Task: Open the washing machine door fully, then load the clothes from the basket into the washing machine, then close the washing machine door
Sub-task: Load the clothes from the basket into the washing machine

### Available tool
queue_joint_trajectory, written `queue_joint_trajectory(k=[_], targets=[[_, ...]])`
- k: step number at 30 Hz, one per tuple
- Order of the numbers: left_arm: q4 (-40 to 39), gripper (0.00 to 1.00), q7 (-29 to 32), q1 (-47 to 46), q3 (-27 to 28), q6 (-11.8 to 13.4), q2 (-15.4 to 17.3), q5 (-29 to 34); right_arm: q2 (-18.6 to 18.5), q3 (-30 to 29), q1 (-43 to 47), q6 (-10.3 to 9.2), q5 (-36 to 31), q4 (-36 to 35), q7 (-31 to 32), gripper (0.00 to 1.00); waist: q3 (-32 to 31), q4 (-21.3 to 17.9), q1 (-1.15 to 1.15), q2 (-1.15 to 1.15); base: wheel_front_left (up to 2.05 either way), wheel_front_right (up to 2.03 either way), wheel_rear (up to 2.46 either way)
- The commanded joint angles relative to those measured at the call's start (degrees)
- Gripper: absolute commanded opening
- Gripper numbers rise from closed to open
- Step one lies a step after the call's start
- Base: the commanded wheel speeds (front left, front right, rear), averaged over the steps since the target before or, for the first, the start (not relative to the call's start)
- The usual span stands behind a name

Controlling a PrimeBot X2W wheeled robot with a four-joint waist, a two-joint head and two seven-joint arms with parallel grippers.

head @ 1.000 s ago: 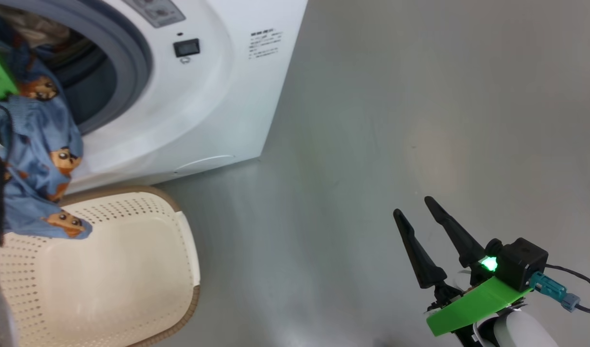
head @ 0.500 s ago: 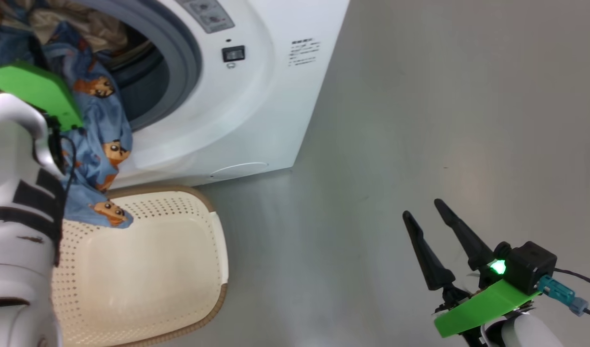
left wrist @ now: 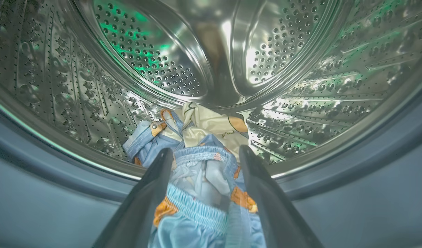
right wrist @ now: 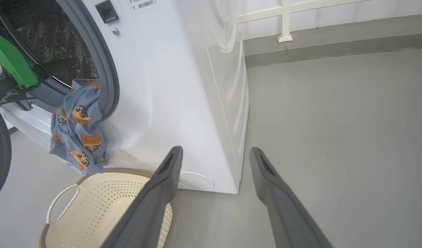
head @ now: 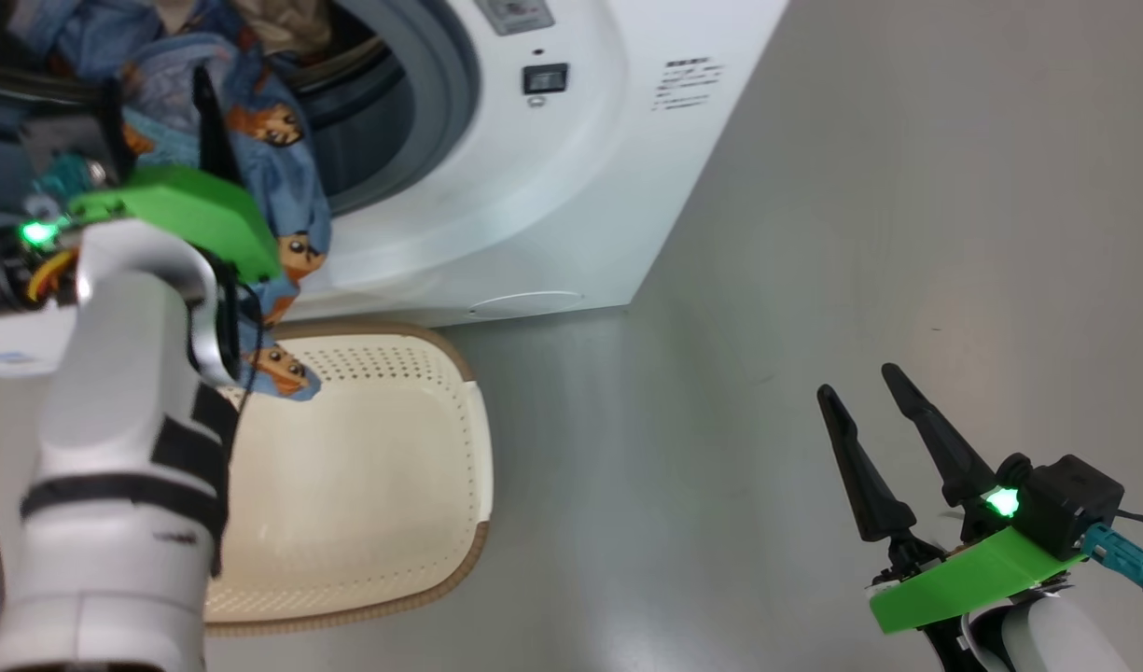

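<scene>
At the far left, my left forearm [head: 114,485] hides one side of the basket [head: 375,448]. My left gripper [left wrist: 204,150] is in the mouth of the washing machine [head: 580,187], fingers spread wide either side of the clothes [left wrist: 204,182]. The blue garment [head: 286,187] trails out over the grey gasket [head: 445,103], its tip above the basket rim. A pale cloth [left wrist: 211,124] lies deeper on the drum [left wrist: 155,55], partly covered. Far right, my right gripper [head: 860,383] hangs over bare floor [head: 814,233], fingers apart, empty
</scene>
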Motion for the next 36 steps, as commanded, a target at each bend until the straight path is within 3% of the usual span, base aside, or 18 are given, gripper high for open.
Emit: queue_joint_trajectory(k=[1, 21, 26, 36], targets=[[-4.5, 1.0, -0.3, 3.3, 0.6, 0.2, 1.6, -0.2, -0.8, 0.6, 0.9, 0.16, -0.7, -1.6, -0.3, 1.0, 0.6, 1.6, 0.0, 0.0, 0.0, 0.0, 0.0], [-36.1, 1.0, -0.4, 33.6, 1.0, 4.3, -0.4, -2.3, -1.4, -0.3, 0.7, 0.16, -1.2, -2.0, -0.3, 1.0, -0.3, 4.2, 0.0, 0.0, 0.0, 0.0, 0.0], [-42.2, 1.0, -0.4, 41.7, 0.1, 5.7, -0.6, -2.5, -2.0, -0.1, 0.6, 0.16, -1.2, -2.0, -0.3, 1.0, -0.5, 4.7, 0.0, 0.0, 0.0, 0.0, 0.0], [-47.9, 1.0, -0.4, 48.3, -3.0, 7.3, -0.6, -2.4, -2.1, 0.4, 0.6, 0.16, -1.2, -1.9, -0.3, 1.0, -1.8, 4.3, 0.0, 0.0, 0.0, 0.0, 0.0]])
